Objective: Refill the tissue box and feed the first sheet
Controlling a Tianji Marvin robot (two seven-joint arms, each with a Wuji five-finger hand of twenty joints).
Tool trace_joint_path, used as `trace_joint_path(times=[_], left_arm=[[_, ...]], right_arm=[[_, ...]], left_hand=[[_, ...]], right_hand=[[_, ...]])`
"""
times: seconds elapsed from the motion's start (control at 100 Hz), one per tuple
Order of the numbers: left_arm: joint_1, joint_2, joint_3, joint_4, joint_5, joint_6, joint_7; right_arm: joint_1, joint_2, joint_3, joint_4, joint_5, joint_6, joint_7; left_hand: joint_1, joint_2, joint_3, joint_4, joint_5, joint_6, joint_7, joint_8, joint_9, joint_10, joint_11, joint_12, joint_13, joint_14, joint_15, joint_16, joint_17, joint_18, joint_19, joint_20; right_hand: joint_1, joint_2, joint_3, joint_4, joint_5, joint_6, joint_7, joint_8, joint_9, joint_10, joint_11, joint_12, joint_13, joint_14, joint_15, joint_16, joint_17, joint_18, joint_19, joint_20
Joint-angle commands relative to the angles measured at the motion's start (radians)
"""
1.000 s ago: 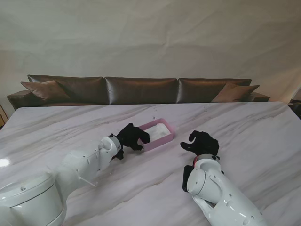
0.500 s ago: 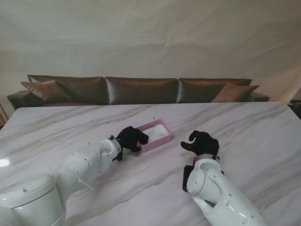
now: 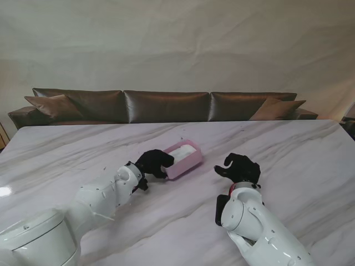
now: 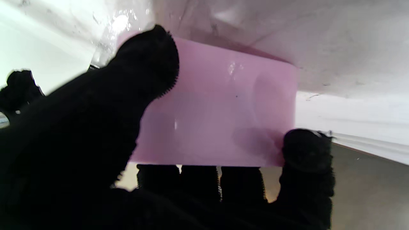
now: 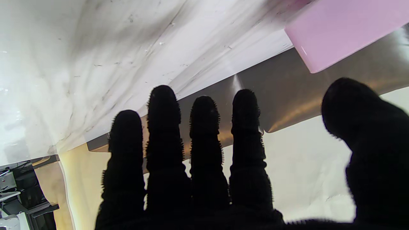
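Observation:
A pink tissue box (image 3: 183,158) sits mid-table, tipped up on its far edge so its pink side faces me; a strip of white tissue shows along its top. My left hand (image 3: 153,163) is shut on the box's near left end. In the left wrist view the thumb (image 4: 137,80) presses the box's pink wall (image 4: 223,111) while the other fingers curl under its edge. My right hand (image 3: 239,168) hovers open to the right of the box, apart from it. The right wrist view shows spread fingers (image 5: 204,134) and a corner of the box (image 5: 338,28).
The marble table (image 3: 288,149) stretches wide on all sides of the box. A brown leather sofa (image 3: 166,105) runs along the table's far edge, with a pale wall behind it.
My left hand has tightened on the box and tilted it up, raising its near side so the open top turns away from me. The right hand has barely shifted.

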Motion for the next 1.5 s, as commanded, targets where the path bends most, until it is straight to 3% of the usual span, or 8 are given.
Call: trace_joint_path(times=[0.0,0.27,0.47,0.76,0.91,1.18,1.33,1.49], left_arm=[[-0.001,-0.006,-0.027,-0.002,-0.014,-0.017,-0.044],[0.024,-0.025,-0.281,-0.004,-0.224,-0.09,-0.285],[0.028,-0.02,-0.373,-0.009,-0.311,-0.11,-0.404],[0.127,0.141,-0.41,-0.346,-0.551,0.016,-0.684],[0.168,0.199,-0.455,-0.463,-0.645,0.084,-0.825],[0.214,0.257,-0.494,-0.592,-0.654,0.153,-0.89],[0.223,0.282,-0.498,-0.651,-0.637,0.191,-0.924],[0.232,0.306,-0.512,-0.716,-0.63,0.232,-0.962]], right_arm=[[-0.006,-0.004,0.002,-0.008,0.0,-0.003,0.007],[-0.015,-0.008,0.0,-0.026,0.002,-0.008,-0.008],[-0.026,-0.01,-0.005,-0.041,0.017,-0.036,-0.014],[-0.031,-0.009,-0.031,-0.054,0.04,-0.119,-0.016],[-0.04,-0.004,-0.052,-0.071,0.025,-0.141,-0.01],[-0.046,-0.021,-0.087,-0.07,0.061,-0.129,-0.037],[-0.045,-0.055,-0.108,-0.05,0.131,-0.109,-0.099],[-0.052,-0.087,-0.118,-0.026,0.234,-0.157,-0.153]], left_hand=[[0.115,0.217,0.307,0.234,0.162,-0.025,0.281,0.105,0.223,0.125,0.375,0.167,0.261,0.048,0.648,0.142,0.102,-0.255,0.153,0.015],[0.129,0.144,0.387,0.299,0.194,0.008,0.267,0.105,0.286,0.158,0.386,0.162,0.365,0.06,0.674,0.139,0.219,-0.23,0.188,0.03],[0.124,0.145,0.388,0.316,0.194,0.011,0.265,0.105,0.288,0.156,0.386,0.158,0.377,0.057,0.672,0.137,0.234,-0.228,0.19,0.032],[0.118,0.154,0.375,0.35,0.183,0.011,0.251,0.112,0.287,0.145,0.382,0.16,0.384,0.05,0.667,0.139,0.244,-0.236,0.192,0.031],[0.117,0.159,0.367,0.36,0.173,0.009,0.244,0.12,0.289,0.142,0.379,0.16,0.388,0.05,0.666,0.139,0.249,-0.236,0.195,0.032],[0.109,0.174,0.343,0.369,0.154,-0.001,0.229,0.142,0.281,0.132,0.372,0.163,0.391,0.044,0.66,0.137,0.258,-0.241,0.197,0.03],[0.105,0.17,0.342,0.377,0.149,-0.003,0.222,0.154,0.287,0.124,0.366,0.163,0.407,0.039,0.656,0.133,0.279,-0.241,0.202,0.022],[0.103,0.166,0.346,0.38,0.143,-0.002,0.218,0.161,0.291,0.123,0.363,0.162,0.41,0.04,0.659,0.13,0.291,-0.237,0.208,0.018]], right_hand=[[0.01,0.02,-0.019,-0.007,0.014,-0.023,0.006,-0.003,0.016,-0.012,0.022,0.002,0.02,-0.007,0.019,0.004,0.001,0.009,-0.005,-0.015],[0.01,0.026,-0.022,-0.006,0.026,-0.023,0.005,-0.005,0.041,-0.016,0.021,0.008,0.04,-0.004,0.024,0.007,0.004,0.008,-0.003,-0.018],[-0.026,0.045,-0.026,-0.008,0.034,-0.012,-0.003,-0.009,0.053,-0.015,0.016,0.009,0.047,-0.001,0.023,0.008,0.006,0.01,-0.002,-0.021],[-0.15,0.112,-0.017,-0.054,-0.02,0.01,-0.073,-0.038,-0.006,0.009,-0.017,0.009,-0.003,0.015,0.02,0.02,-0.015,0.017,-0.021,-0.028],[-0.17,0.122,-0.01,-0.058,-0.034,0.014,-0.087,-0.042,-0.02,0.008,-0.023,0.009,-0.009,0.015,0.025,0.026,-0.02,0.021,-0.026,-0.027],[-0.217,0.163,-0.009,-0.067,-0.029,0.041,-0.11,-0.051,-0.004,0.018,-0.025,0.01,0.015,0.038,0.046,0.039,-0.014,0.032,-0.026,-0.018],[-0.113,0.124,-0.023,-0.074,-0.037,0.001,-0.122,-0.053,0.008,0.022,-0.016,0.015,0.033,0.036,0.068,0.048,-0.002,0.03,-0.021,-0.011],[0.011,0.047,-0.047,-0.062,-0.102,-0.043,-0.26,-0.162,0.004,0.01,0.007,0.036,0.027,0.024,0.093,0.059,-0.01,0.026,-0.028,-0.007]])
